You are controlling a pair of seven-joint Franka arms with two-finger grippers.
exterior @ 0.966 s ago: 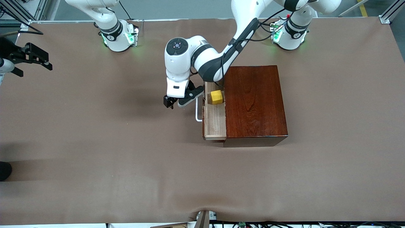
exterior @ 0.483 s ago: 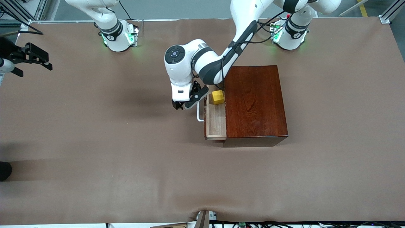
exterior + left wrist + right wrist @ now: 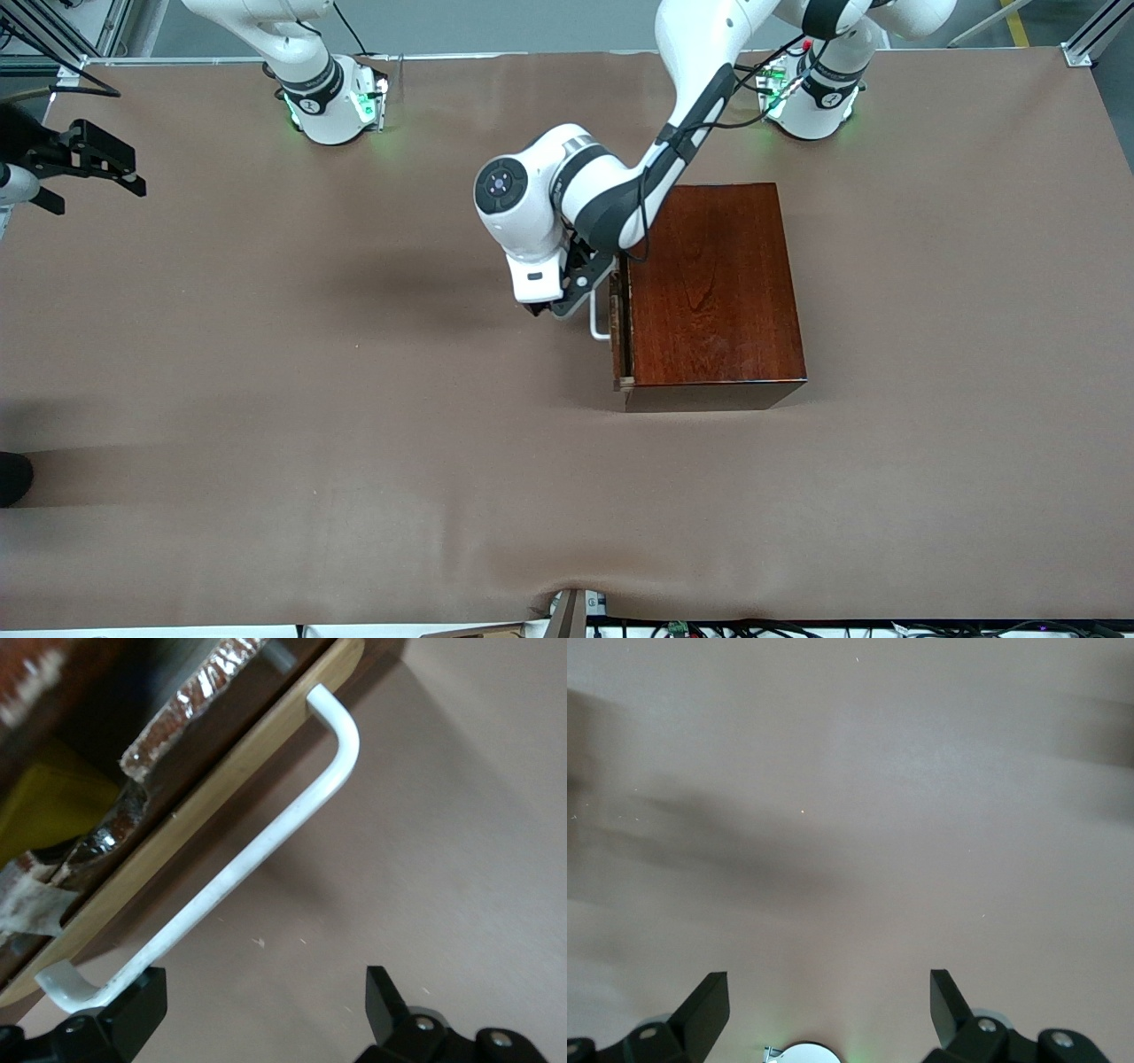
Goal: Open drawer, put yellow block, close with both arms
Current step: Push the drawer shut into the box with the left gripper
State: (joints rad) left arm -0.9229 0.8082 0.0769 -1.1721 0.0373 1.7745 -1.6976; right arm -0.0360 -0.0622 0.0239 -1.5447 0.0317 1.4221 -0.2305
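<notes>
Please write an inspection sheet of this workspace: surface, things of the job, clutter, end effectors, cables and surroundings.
Surface: brown table cover, wrinkled at the camera edge.
Job's things: drawer almost shut in the wooden box; yellow block inside, seen through the gap.
Clutter: nothing seen.
End effectors: left end effector open at the white handle; right end effector open, waiting over bare table at the right arm's end.
Cables: black cable along the left arm.
Surroundings: metal frame at a table corner.

table (image 3: 266, 399): brown cover (rippled near front edge) | floor (image 3: 496, 27): grey
</notes>
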